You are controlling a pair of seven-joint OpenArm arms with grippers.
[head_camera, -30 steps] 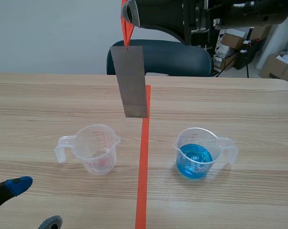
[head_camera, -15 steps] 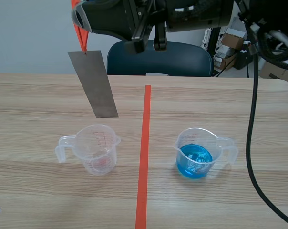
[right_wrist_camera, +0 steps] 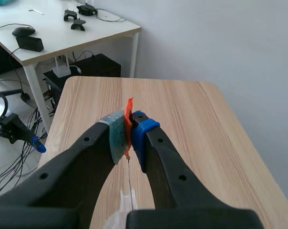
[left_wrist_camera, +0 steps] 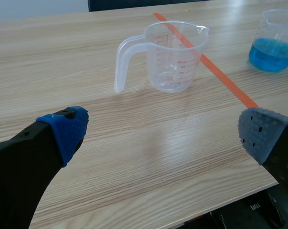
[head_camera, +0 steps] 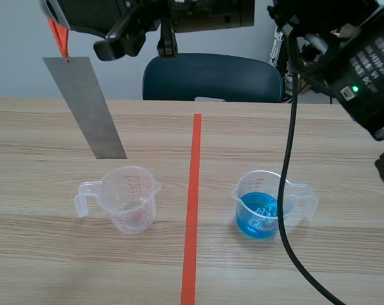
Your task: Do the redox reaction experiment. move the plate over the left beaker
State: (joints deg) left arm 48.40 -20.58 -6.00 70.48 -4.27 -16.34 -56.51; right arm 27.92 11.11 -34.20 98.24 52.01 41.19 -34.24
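Our right tool (right_wrist_camera: 129, 136) is closed tight on a thin orange strip (right_wrist_camera: 128, 113), with both pads pressed flat against it, high above the bench (head_camera: 46, 267). Its arm crosses from the right, past the middle, so the tool sits over the left half of the bench. From the strip's lower end, under this tool, a grey metal plate (head_camera: 85, 108) hangs in the air and touches nothing else. It is tilted, with its lower end slanting toward the tape line (head_camera: 191, 216). Below the plate a clear cup (head_camera: 130, 198) stands upright, its handle turned away from the tape line. The plate's lower edge shows just above the cup's rim, a little toward the handle side and apart from it. We cannot tell whether the plate is straight over the cup's mouth.

Our left tool (left_wrist_camera: 163, 132) sits low over the near part of the bench, its fingers spread wide with nothing between them. The clear cup stands ahead of it. Farther ahead, off the side of its grey pad and past the tape line, stands a second cup (left_wrist_camera: 276, 42) holding blue liquid. A black cable (head_camera: 286, 165) from the right arm hangs in front of that cup.
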